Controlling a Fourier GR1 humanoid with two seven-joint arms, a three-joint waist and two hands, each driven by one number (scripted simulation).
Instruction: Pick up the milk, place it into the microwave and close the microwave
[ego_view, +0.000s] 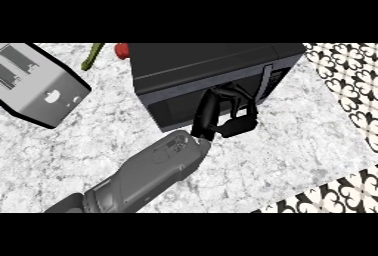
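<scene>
The black microwave (199, 62) stands at the top middle of the marble counter (295, 150), and its door looks closed. No milk shows anywhere in the head view. A grey forearm comes in from the lower left, and my left hand (240, 125) lies against the microwave's front, just left of the door handle (263, 82). The hand's fingers (235, 93) are relaxed and slightly bent, touching the door and holding nothing. My right hand does not appear.
A silver toaster (37, 82) sits at the upper left. A green vegetable (91, 55) and a red object (122, 49) lie behind the microwave's left corner. The counter ends at the right, where a black-and-white patterned floor (347, 85) shows.
</scene>
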